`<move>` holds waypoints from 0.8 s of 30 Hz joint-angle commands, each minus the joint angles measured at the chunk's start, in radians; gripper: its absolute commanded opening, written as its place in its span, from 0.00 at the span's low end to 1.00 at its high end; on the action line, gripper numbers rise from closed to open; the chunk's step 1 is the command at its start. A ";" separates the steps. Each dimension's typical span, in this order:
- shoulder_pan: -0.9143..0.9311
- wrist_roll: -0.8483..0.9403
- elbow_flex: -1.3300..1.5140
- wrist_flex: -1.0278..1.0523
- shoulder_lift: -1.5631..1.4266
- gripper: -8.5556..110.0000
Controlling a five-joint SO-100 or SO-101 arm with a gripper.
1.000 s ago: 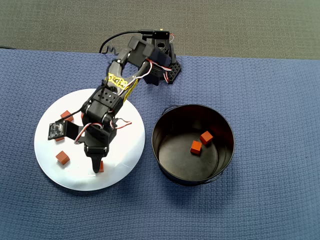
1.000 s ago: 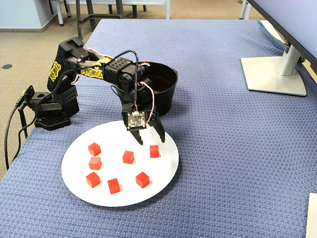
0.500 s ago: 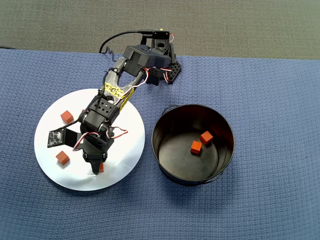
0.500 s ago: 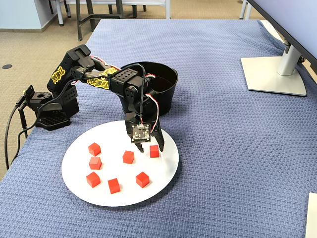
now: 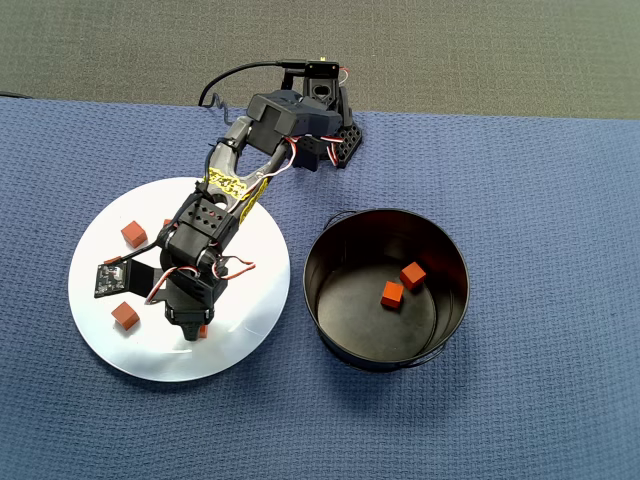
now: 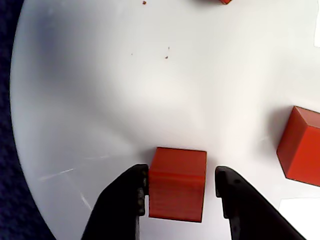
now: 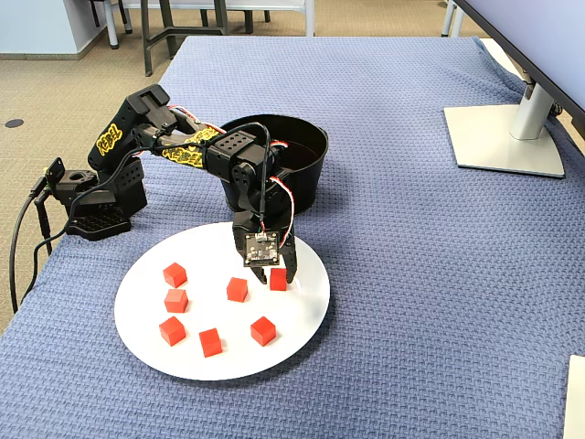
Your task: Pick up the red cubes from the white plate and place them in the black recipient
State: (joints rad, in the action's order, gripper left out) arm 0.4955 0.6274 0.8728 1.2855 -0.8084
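Your gripper (image 6: 177,192) is down on the white plate (image 7: 302,315), its two black fingers narrowed around one red cube (image 6: 177,184). In the wrist view the left finger (image 6: 131,192) touches the cube's side, while a thin gap shows between the cube and the right finger (image 6: 231,195), so the cube is bracketed but still sits on the plate.

Take the plate as your landmark. In the fixed view that cube (image 7: 278,279) lies near the plate's right edge, on the side toward the black recipient (image 7: 311,151). Six more red cubes rest on the plate to its left: one (image 7: 237,289) just beside the gripper, one (image 7: 263,330) nearer the camera, and four others (image 7: 175,299) grouped on the plate's left half, all apart from each other.

In the overhead view the recipient (image 5: 455,300) stands just right of the plate (image 5: 250,330), not touching it, and holds two red cubes (image 5: 392,294) on its dark floor. The arm's base (image 5: 325,135) is mounted above the plate, on the blue cloth (image 5: 540,180).
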 commanded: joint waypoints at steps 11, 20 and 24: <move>-0.017 -0.028 -0.035 -0.031 -0.074 0.07; -0.035 -0.147 0.100 0.083 -0.520 0.07; -0.121 -0.179 0.109 0.170 -0.693 0.07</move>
State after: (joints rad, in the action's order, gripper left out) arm 0.4571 0.4863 0.9802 1.3944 -1.2839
